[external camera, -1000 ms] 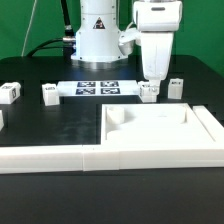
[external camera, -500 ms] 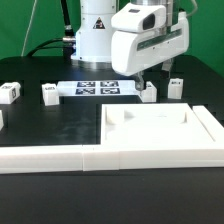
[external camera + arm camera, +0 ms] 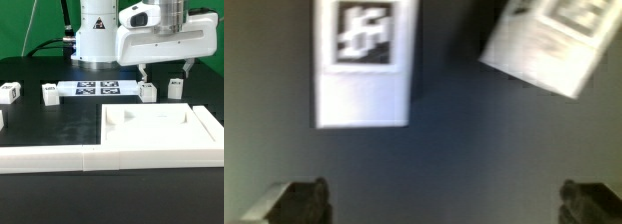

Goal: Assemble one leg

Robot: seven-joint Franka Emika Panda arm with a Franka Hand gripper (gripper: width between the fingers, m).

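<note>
Two small white legs with tag markers stand on the black table, one (image 3: 149, 92) beside the other (image 3: 176, 88), just behind the large white panel (image 3: 196, 126). My gripper (image 3: 167, 72) hangs above and between them, open wide and empty, touching neither. In the wrist view one leg (image 3: 363, 80) lies upright with its tag showing and the other (image 3: 553, 45) is tilted. My gripper (image 3: 446, 205) is apart from both, and its dark fingertips (image 3: 299, 200) stand far apart.
The marker board (image 3: 97, 87) lies at the robot's base. More small white parts stand at the exterior view's left (image 3: 49, 93) (image 3: 11, 92). A long white border wall (image 3: 60, 160) runs along the front.
The gripper has moved sideways from the leg by the panel and turned its hand sideways. Its fingers now hang spread above the two legs.
</note>
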